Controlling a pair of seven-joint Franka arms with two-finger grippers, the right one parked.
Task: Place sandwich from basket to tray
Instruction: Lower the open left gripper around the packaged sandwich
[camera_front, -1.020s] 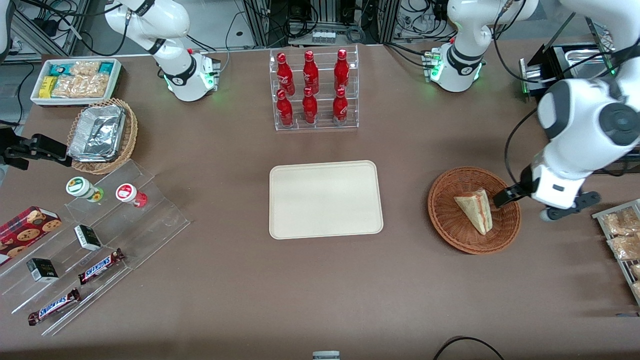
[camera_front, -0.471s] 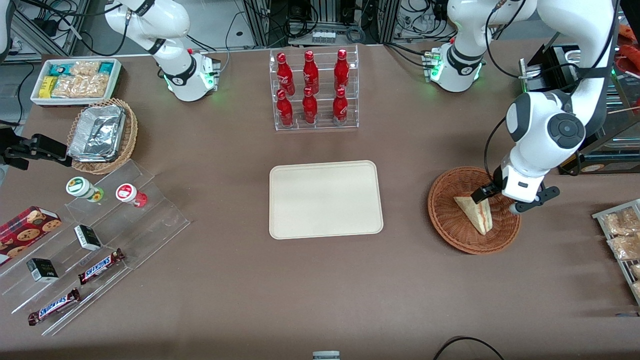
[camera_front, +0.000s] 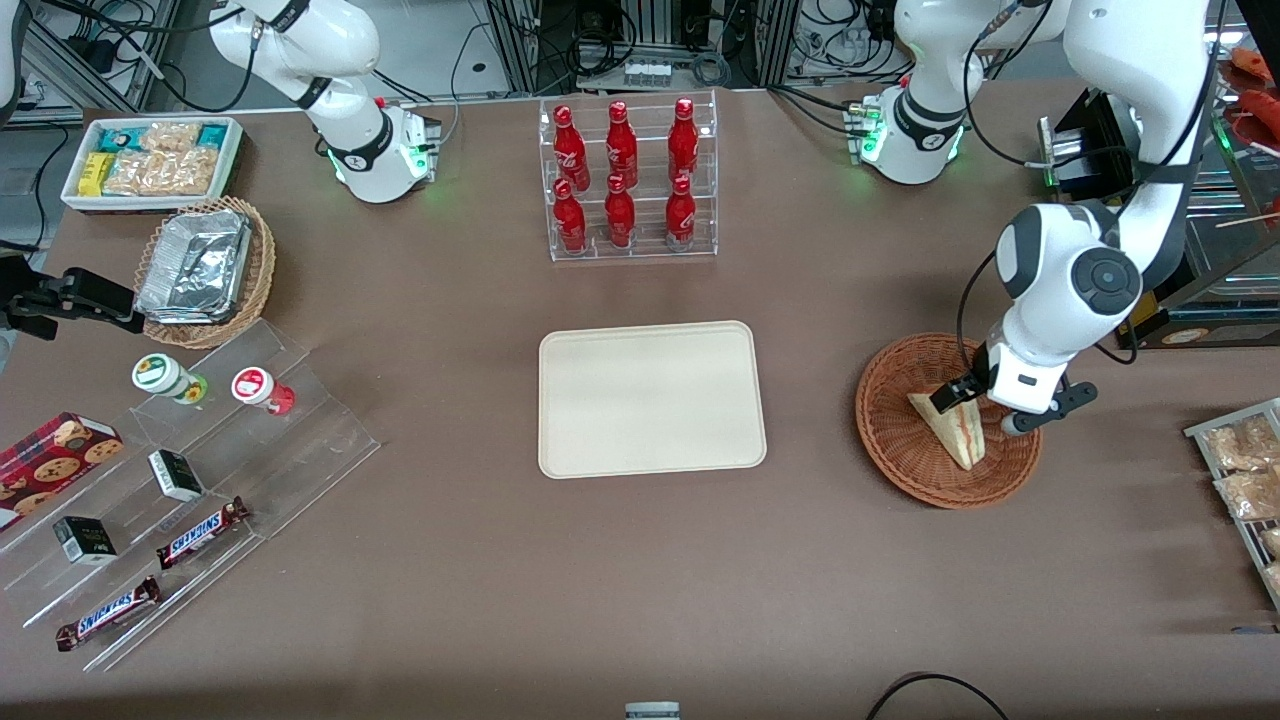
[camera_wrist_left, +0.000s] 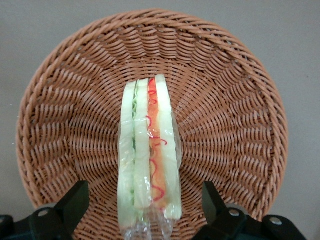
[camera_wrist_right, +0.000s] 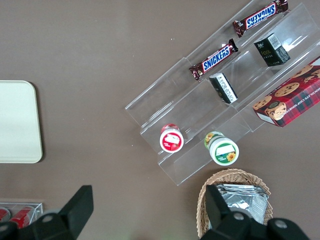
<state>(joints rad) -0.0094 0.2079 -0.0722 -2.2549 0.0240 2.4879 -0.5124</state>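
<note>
The jaws stood wide apart, one on each side of the sandwich (camera_wrist_left: 149, 159), and neither one touched it. The gripper (camera_wrist_left: 145, 205) hung low over the basket (camera_front: 893, 455), right above the wide end of the sandwich. In the front view the gripper (camera_front: 968, 400) pointed straight down into the basket, with one dark fingertip (camera_front: 947, 396) showing beside the bread.

The working arm came in from high up at its end of the table. It bent at a big round joint and then dropped down to the wrist, which sat over the part of the basket that was farther from the front camera.

The sandwich (camera_front: 952, 427) lay in the middle of the basket, standing on its side. Its cut edge faced up, so the pale bread and the red and green layers showed as stripes. It looked wrapped in clear film. Its thin point lay nearer to the front camera than its wide end.

The basket (camera_wrist_left: 235, 105) sat on the brown table (camera_front: 640, 580). The tray (camera_front: 652, 397) lay flat near the middle of the table, well apart from the basket, with nothing on it. A clear rack of red bottles (camera_front: 624, 178) stood farther from the front camera than the tray.
</note>
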